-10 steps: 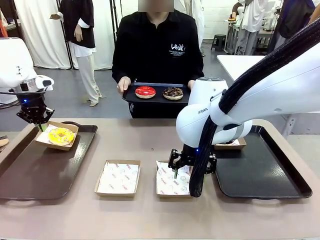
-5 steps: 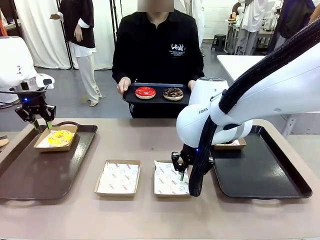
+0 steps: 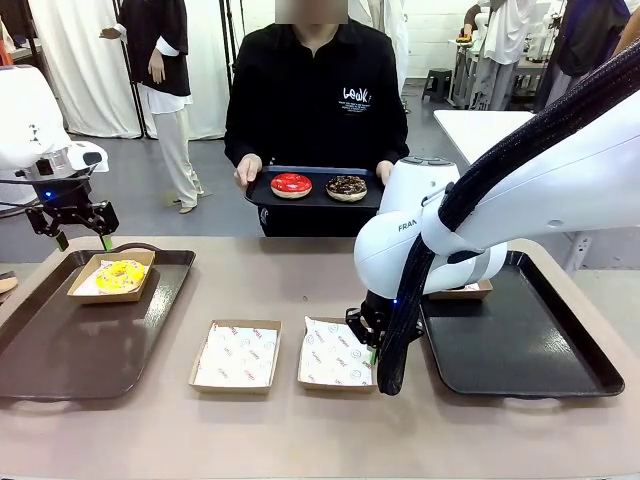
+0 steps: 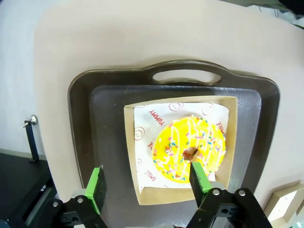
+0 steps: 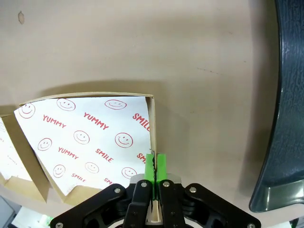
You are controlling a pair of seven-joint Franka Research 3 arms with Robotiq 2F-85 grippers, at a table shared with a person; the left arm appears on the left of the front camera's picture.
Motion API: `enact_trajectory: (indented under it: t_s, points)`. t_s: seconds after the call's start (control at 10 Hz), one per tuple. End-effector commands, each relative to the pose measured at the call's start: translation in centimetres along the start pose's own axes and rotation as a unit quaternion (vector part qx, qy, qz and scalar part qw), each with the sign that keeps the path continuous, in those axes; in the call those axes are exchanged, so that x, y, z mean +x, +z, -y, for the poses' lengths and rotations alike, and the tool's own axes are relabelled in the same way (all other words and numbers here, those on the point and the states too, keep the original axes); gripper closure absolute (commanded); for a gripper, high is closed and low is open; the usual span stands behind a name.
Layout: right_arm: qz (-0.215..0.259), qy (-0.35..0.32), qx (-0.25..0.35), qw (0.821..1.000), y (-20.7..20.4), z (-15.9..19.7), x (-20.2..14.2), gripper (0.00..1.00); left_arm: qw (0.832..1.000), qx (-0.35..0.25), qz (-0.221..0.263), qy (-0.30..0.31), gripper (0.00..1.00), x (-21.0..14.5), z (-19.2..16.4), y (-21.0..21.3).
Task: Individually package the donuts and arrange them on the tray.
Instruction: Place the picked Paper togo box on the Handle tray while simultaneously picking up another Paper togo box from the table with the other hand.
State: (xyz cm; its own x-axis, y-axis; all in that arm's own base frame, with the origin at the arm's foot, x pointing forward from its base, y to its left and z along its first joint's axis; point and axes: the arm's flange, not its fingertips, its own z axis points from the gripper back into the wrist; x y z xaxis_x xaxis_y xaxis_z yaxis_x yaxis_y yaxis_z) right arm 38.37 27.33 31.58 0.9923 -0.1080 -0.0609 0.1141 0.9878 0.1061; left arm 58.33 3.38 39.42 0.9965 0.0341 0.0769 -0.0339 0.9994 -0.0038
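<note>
Behind the counter (image 3: pixel 300 275) you see a grey floor and white curtains, and a person in black stands at the far side. Both of the person's hands hold a small tray (image 3: pixel 262 196) with the red donut (image 3: pixel 291 184) and the chocolate donut (image 3: pixel 346 187) on it, side by side.

On the counter lie a left tray (image 3: pixel 60 350) and a right tray (image 3: pixel 520 350). Between them sit two paper-lined boxes with no donut in them, the left box (image 3: pixel 237 355) and the middle box (image 3: pixel 335 352). Your right arm is big and close, so it hides part of the middle box and most of a far box (image 3: pixel 470 290) at the back of the right tray.

The yellow donut (image 3: pixel 122 274) lies in its donut box (image 3: pixel 84 288) at the back of the left tray. Your left pincer (image 3: pixel 78 240) hangs above it, spread wide and touching nothing. In the left wrist view the yellow donut (image 4: pixel 187 149) shows between the green pads.

Your right pincer (image 3: pixel 372 352) is pressed together on the right wall of the middle box (image 5: pixel 95 137), and the right wrist view shows that thin wall caught between the pads of the right pincer (image 5: pixel 155 164).

A second ago your left pincer was down at the donut box; now it is up and spread. Your right pincer was apart over the middle box; now it pinches the wall. That box has slid a little toward the left box.
</note>
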Motion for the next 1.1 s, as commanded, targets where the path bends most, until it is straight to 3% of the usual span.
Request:
enact_trajectory:
  t_s: [0.0, 0.2, 0.5, 0.8, 1.0]
  points:
    - [0.016, -0.009, 0.003, 1.000, 0.2, 0.0, -0.5, 1.00, 0.999, -0.029, 0.006, -0.019, 0.01, -1.6, -0.3, 0.8]
    - [0.006, -0.007, -0.016, 1.000, 2.5, -0.8, -0.8, 1.00, 0.997, -0.074, 0.008, -0.012, 0.00, -3.5, -0.6, 2.5]
    - [0.048, -0.004, -0.033, 0.998, 11.2, -1.7, 0.2, 1.00, 0.985, -0.172, -0.004, 0.011, 0.00, -9.1, -2.5, 7.4]
    - [0.046, -0.014, -0.069, 0.996, 18.0, -4.3, 4.4, 1.00, 0.942, -0.335, 0.000, -0.003, 0.00, -15.4, -7.2, 10.9]
    - [0.025, -0.015, -0.074, 0.997, 20.7, -6.1, 8.4, 1.00, 0.910, -0.414, 0.007, 0.035, 0.00, -19.3, -10.3, 11.5]
